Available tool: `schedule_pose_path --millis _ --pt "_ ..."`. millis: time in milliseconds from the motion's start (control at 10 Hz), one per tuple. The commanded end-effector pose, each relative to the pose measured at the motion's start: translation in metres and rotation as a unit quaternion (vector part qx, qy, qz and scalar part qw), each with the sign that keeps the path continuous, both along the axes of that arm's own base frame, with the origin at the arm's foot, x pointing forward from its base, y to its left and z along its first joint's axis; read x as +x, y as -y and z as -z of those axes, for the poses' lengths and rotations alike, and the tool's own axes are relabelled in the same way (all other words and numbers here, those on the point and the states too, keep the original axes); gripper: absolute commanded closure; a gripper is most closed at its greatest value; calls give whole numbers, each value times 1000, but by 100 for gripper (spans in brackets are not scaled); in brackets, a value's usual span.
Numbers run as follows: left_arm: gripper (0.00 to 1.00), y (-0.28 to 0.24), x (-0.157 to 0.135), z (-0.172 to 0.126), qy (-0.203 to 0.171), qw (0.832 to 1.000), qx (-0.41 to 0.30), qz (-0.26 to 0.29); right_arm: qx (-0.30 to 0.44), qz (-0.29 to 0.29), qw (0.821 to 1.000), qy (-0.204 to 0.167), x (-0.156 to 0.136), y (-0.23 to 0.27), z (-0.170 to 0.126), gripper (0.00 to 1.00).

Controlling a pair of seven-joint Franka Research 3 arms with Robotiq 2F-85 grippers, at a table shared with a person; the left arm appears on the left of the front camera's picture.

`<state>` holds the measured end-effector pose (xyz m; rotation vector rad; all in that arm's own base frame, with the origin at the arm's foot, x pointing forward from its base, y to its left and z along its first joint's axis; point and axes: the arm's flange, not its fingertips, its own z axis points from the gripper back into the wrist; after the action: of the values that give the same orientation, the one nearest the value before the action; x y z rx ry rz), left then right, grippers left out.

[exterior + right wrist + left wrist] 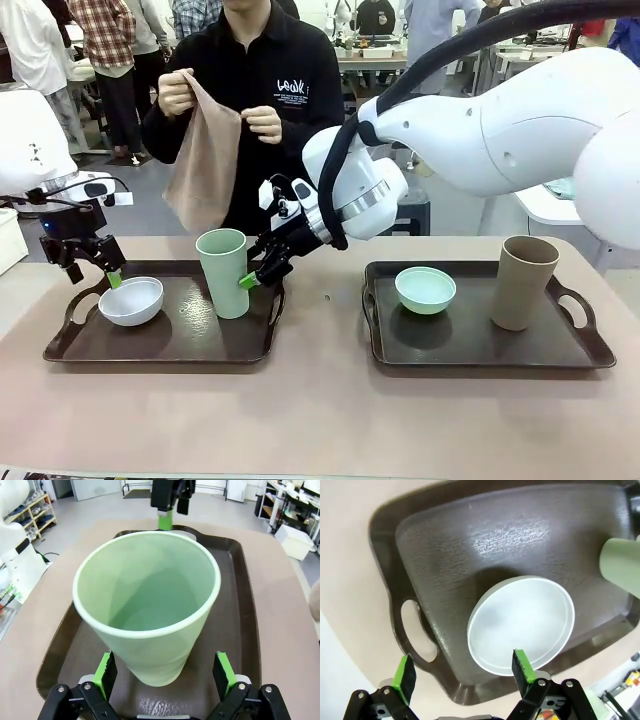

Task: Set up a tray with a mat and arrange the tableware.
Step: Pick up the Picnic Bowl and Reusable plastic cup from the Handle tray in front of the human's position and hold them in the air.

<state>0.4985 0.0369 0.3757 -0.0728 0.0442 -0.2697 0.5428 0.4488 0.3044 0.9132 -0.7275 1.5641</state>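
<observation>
A person at the far side holds up a tan mat in both hands. The left brown tray carries a white bowl and a pale green cup. My left gripper hovers open over the white bowl, near the bowl's edge by the tray handle. My right gripper is open beside the cup; its fingers straddle the lower part of the cup without touching it. The right tray holds a mint green bowl and a tan-brown cup.
The two trays lie side by side on the beige table, with a bare gap between them. My right arm reaches across the middle above the table. Other people and tables stand far behind.
</observation>
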Motion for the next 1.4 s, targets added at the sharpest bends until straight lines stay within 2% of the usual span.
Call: schedule_pose_path --millis 0,500,1000,1300 --pt "0 -10 -12 6 2 1000 4 9 -10 6 1000 1 8 -9 1 0" --pt "0 -6 -14 23 -3 1000 -16 -6 4 -7 1000 -10 11 -24 5 0" --pt "0 12 -7 21 -3 1000 -22 1 24 -28 999 -30 9 -37 14 0" --pt "0 17 -2 26 -13 1000 -21 -2 53 -35 998 -18 10 -45 13 0"
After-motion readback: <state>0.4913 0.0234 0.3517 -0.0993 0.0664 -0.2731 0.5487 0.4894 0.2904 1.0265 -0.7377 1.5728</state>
